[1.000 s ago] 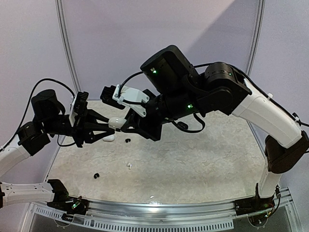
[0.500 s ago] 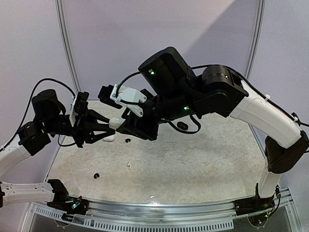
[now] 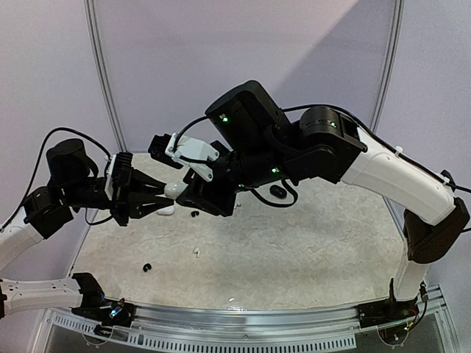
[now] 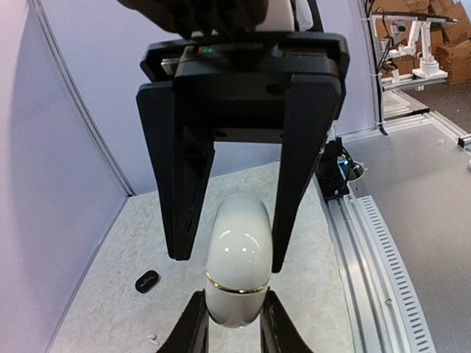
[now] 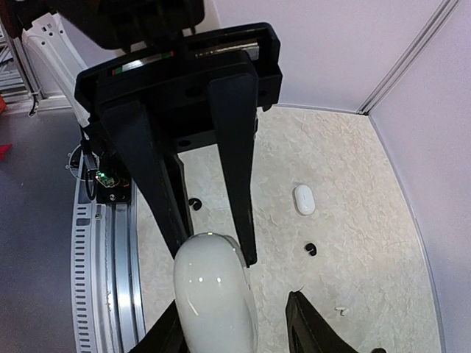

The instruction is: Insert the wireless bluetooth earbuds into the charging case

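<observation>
The left gripper (image 4: 232, 312) clamps the charging case (image 4: 237, 268) aloft; the right gripper (image 5: 235, 309) stands open around it. The earbuds (image 3: 196, 251) lie on the tabletop (image 3: 316, 243) below both: tiny, likely light and slippery, best pinched by the stem.

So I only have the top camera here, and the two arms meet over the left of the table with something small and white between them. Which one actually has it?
Observer: The left one. In the left wrist view the left fingers are clamped on one end of a white case.
Operator: And the other arm, gripping too?
Observer: No. The right wrist view shows the right fingers either side of it, with a visible gap on one side.
Operator: Is the case open?
Observer: It looks closed: the left wrist view shows only a thin gold seam around it.
</observation>
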